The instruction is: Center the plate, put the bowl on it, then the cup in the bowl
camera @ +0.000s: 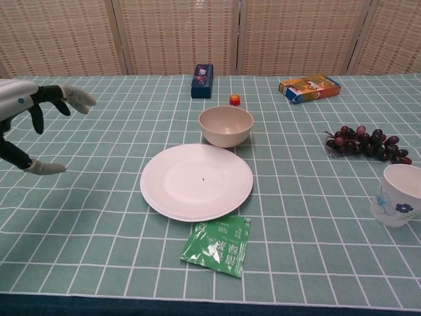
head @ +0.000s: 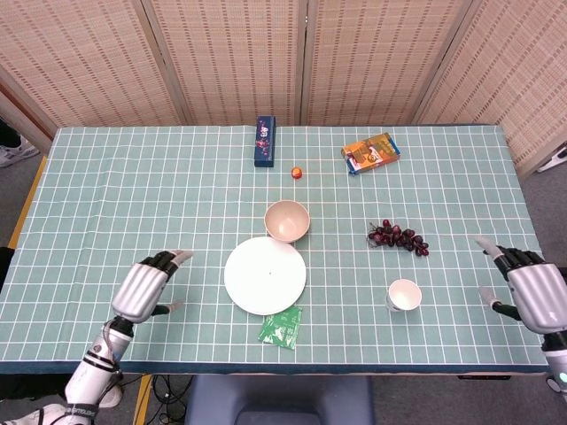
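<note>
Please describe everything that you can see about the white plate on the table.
The plate is round, plain white and shallow, with a smooth glossy surface that looks like ceramic or melamine and a tiny dark speck near its middle. It is empty and lies flat on the green checked tablecloth. The beige bowl stands just behind it, very near its rim; the green packet lies at its front edge. Neither hand touches it.

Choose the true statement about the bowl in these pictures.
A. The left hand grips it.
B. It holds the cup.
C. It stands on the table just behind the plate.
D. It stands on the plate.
C: the bowl stands empty on the table just behind the plate, and the cup is far to the right.
</note>
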`<move>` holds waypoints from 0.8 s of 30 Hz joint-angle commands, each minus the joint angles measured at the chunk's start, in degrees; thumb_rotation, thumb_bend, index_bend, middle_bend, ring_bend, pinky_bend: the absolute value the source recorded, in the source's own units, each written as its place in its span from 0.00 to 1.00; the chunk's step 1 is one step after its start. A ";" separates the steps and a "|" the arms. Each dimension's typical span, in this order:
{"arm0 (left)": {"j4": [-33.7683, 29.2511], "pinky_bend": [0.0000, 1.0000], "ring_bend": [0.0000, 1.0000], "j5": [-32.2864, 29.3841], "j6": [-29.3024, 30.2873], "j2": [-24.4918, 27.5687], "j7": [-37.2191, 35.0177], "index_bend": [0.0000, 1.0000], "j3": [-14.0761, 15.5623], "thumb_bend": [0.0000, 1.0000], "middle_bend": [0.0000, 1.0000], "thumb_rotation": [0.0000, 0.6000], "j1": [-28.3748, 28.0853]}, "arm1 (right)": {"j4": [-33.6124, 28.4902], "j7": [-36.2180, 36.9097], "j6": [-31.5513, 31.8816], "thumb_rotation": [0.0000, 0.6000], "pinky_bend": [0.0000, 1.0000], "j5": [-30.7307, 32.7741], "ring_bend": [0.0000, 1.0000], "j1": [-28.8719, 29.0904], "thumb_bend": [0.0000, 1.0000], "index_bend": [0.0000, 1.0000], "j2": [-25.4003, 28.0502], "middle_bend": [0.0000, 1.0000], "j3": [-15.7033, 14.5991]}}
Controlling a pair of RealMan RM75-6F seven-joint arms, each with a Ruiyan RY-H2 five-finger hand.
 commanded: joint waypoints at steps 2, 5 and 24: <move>1.08 0.43 0.25 -2.11 2.22 2.26 -1.81 0.19 -1.08 0.14 0.24 1.00 2.21 | -1.89 -0.96 -5.23 1.00 0.40 -0.52 0.33 4.72 0.26 0.12 0.93 0.32 1.34; 1.72 0.43 0.25 -2.96 3.75 3.58 -2.67 0.19 -1.53 0.14 0.24 1.00 3.66 | -2.80 -1.43 -8.60 1.00 0.42 -0.23 0.35 7.69 0.26 0.12 1.03 0.33 2.24; 1.00 0.38 0.25 0.36 8.59 7.78 -6.55 0.20 0.51 0.14 0.24 1.00 10.00 | 3.46 -5.50 -34.19 1.00 0.82 5.70 0.79 29.21 0.26 0.23 -9.63 0.69 5.96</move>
